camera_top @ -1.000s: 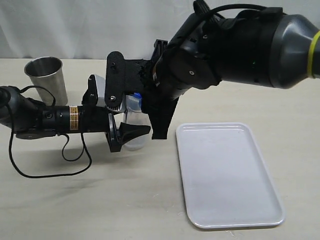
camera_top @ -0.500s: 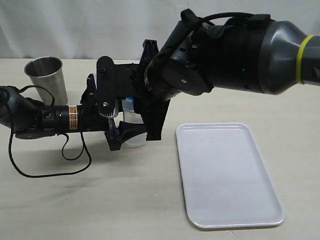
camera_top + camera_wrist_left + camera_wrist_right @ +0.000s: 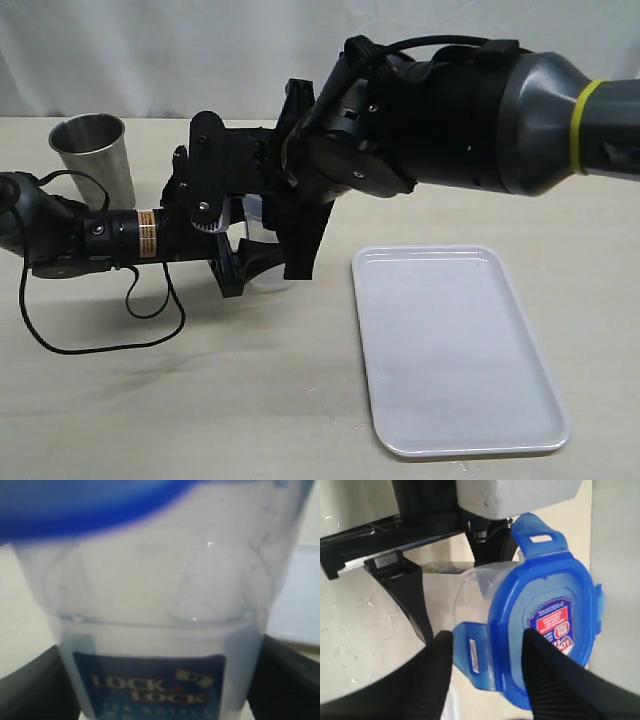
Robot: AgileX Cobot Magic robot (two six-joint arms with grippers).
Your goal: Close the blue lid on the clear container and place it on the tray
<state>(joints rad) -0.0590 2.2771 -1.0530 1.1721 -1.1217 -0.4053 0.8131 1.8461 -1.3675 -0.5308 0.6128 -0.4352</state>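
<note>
The blue lid point(image 3: 545, 625) sits over the mouth of the clear container point(image 3: 465, 592), but the two flaps in view splay outward, so the closure is judged seated, not latched. The container appears to stand on the surface point(image 3: 200, 400) near the tray point(image 3: 455, 350) and not on it. The tray carries nothing. Latching and transfer remain to be done. The left end effector point(image 3: 157, 687) is clamped on the container's body, one finger on each side. The right end effector point(image 3: 487, 680) hangs over the lid with its fingers apart: one lies beside a flap, the other over the lid's top near the label. Contact with the lid cannot be confirmed.
</note>
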